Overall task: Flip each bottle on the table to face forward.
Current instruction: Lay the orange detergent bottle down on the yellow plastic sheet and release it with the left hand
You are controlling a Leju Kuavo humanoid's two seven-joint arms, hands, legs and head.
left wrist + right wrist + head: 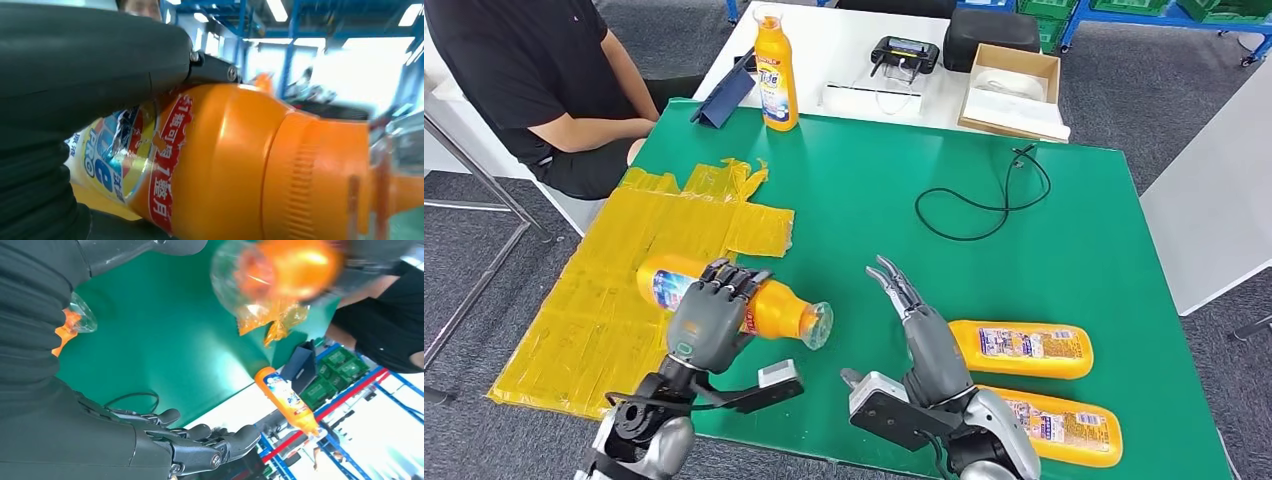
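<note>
While the head view has the left hand [709, 318] wrapped over the orange plastic bottle with a clear cap [742, 305], its wrist view gives the red-and-blue label [131, 155] close up. Long axis lies roughly level, cap toward the right hand [924, 330], base over the yellow taped sheet [604, 300]. Right hand's fingers [200, 442] spread, holding nothing; beside it, two flat orange bottles [1024, 350] lie on the green table [904, 180].

Green table [1084, 230], yellow sheet [624, 290], black cable [984, 195], upright bottle [776, 75], two lying bottles [1021, 349], possibly label-up.
</note>
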